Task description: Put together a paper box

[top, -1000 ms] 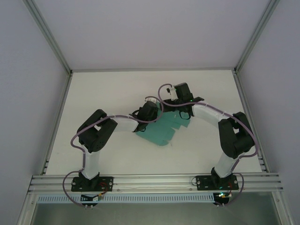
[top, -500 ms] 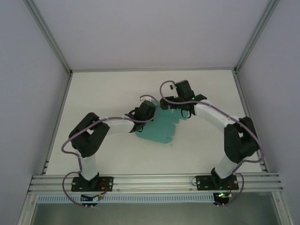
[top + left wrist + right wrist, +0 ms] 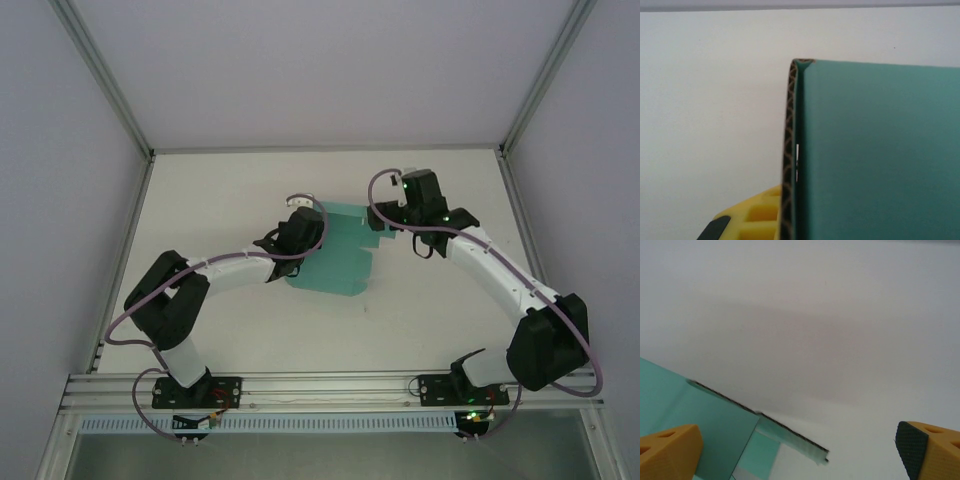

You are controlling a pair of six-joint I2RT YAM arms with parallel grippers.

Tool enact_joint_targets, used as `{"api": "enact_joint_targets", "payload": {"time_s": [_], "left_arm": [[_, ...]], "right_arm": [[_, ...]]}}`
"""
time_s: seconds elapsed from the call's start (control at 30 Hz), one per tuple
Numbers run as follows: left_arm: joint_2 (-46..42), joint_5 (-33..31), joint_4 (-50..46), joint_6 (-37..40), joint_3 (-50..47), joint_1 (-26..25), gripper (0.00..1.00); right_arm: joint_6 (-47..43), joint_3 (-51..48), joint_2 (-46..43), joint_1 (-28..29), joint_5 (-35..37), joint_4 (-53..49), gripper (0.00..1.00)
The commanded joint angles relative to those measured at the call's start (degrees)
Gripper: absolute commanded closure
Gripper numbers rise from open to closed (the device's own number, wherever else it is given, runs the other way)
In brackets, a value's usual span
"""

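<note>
Top: paper box [image 3: 335, 262] sits mid-bench [image 3: 215, 200], part-folded, between both arms. The left fingers [image 3: 303, 230] are on its left edge, the right fingers [image 3: 392, 218] just off its far right corner.

Left wrist: left fingers pinched almost shut on a teal panel. One yellow finger [image 3: 757, 220] lies against the corrugated cut edge, the other is hidden behind the card.

Right wrist: right fingers [image 3: 667, 450] spread fully, holding nothing. A teal flap lies below-left.

Handling, my guess: light, thin corrugated card, stiffish but easy to crease. Grip flap edges near the fold lines, not panel middles.
</note>
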Motion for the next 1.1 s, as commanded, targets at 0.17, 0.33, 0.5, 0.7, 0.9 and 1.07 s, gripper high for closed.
{"api": "enact_joint_targets", "payload": {"time_s": [0.17,0.33,0.5,0.7,0.9,1.07], "left_arm": [[-2.05,-0.07,-0.85,-1.44,0.22,0.34,1.0],[-1.88,1.76,0.35,-1.54,-0.07,0.27,1.0],[-1.27,3.49,1.69,-2.19,-0.51,0.34,1.0],[-0.92,2.88,1.51,-4.74,-0.26,0.25,1.0],[-1.02,3.29,2.43,-7.26,0.1,0.19,1.0],[-1.64,0.6,0.93,-7.66,0.39,0.24,1.0]], "right_arm": [[1.81,-2.89,3.72,0.03,-3.53,3.49,0.0],[2.39,-2.7,5.94,-0.04,-9.96,9.87,0.0],[7.09,-5.33,6.2,-0.01,-11.73,21.16,0.0],[22.98,-10.0,5.93,0.08,-4.35,30.83,0.0],[38.09,-14.37,6.19,0.73,-3.64,39.55,0.0],[32.74,-14.89,2.85,1.05,-0.32,33.43,0.0]]}}
